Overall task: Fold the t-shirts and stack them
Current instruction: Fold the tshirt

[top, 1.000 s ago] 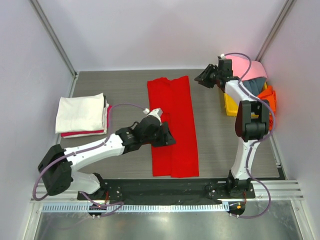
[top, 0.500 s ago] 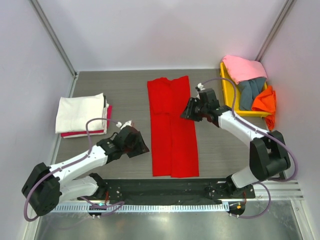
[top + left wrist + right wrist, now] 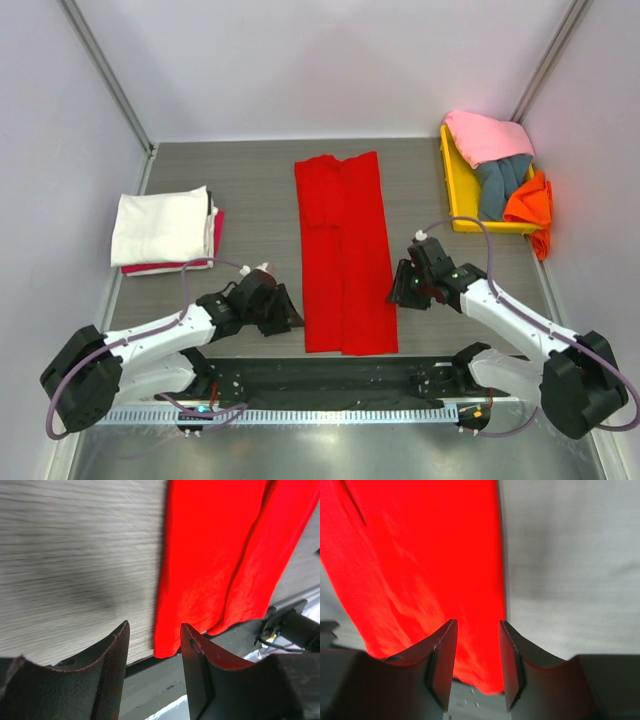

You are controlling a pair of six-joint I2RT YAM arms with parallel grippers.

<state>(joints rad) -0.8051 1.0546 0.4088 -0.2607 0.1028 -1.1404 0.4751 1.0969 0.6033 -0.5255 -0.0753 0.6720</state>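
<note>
left claw (image 3: 152, 630): my jaws stand partly apart, gripping nothing, low at the near left corner of the red t-shirt (image 3: 343, 255) | right claw (image 3: 477, 625): partly apart too, empty, at its near right edge | red t-shirt: long folded strip, flat mid-worktop (image 3: 250, 190) | cream-white t-shirt (image 3: 160, 225): folded, worktop's left side

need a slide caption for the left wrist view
Left end effector, jaws apart, poised at the near left corner of the red t-shirt on the grey table
</note>
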